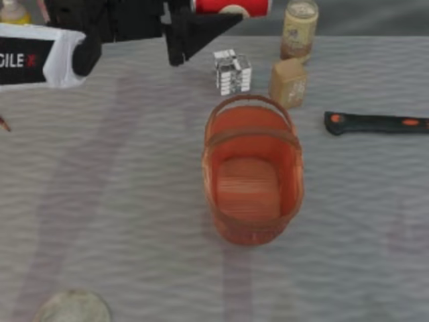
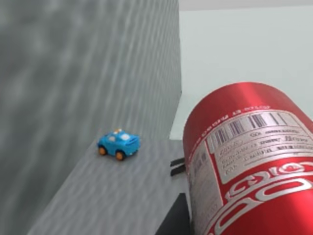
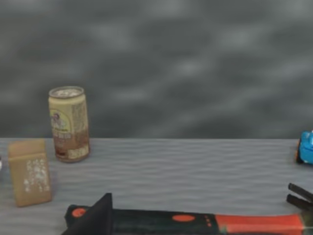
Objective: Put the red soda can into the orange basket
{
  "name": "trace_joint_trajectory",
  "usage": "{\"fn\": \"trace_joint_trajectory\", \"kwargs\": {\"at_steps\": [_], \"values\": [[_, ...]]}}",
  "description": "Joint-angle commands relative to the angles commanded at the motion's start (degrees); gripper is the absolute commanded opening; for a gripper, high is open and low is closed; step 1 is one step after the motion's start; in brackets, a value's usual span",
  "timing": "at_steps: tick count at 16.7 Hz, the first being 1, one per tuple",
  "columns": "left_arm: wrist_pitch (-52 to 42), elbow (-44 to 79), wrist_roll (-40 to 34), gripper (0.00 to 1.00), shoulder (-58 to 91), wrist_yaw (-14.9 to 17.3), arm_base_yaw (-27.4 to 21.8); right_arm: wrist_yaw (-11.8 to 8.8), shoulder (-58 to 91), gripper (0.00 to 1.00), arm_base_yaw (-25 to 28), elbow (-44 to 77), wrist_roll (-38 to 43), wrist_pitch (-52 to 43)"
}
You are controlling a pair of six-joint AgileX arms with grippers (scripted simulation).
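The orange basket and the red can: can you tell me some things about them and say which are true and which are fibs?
1. The orange basket is empty. True.
2. The red soda can lies inside the basket. False: it is at the table's far edge, by the left gripper.
3. A blue toy car shows in the left wrist view. True.
4. The basket lies tipped on its side. False: it stands upright, handles up.
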Motion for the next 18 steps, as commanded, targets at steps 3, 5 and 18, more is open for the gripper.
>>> {"fn": "trace_joint_trajectory", "kwargs": {"at_steps": [3, 5, 18], "values": [[2.5, -4.5, -1.4, 0.0, -1.3, 3.5, -1.5, 0.0, 0.0, 1.0, 0.0, 0.0, 0.0, 0.0], [3.2, -6.2, -1.8, 0.0, -1.8, 4.7, -2.1, 0.0, 0.0, 1.0, 0.0, 0.0, 0.0, 0.0], [12.8, -8.4, -2.0, 0.0, 5.7, 5.4, -1.6, 0.0, 0.0, 1.0, 0.0, 0.0, 0.0, 0.0]]}}
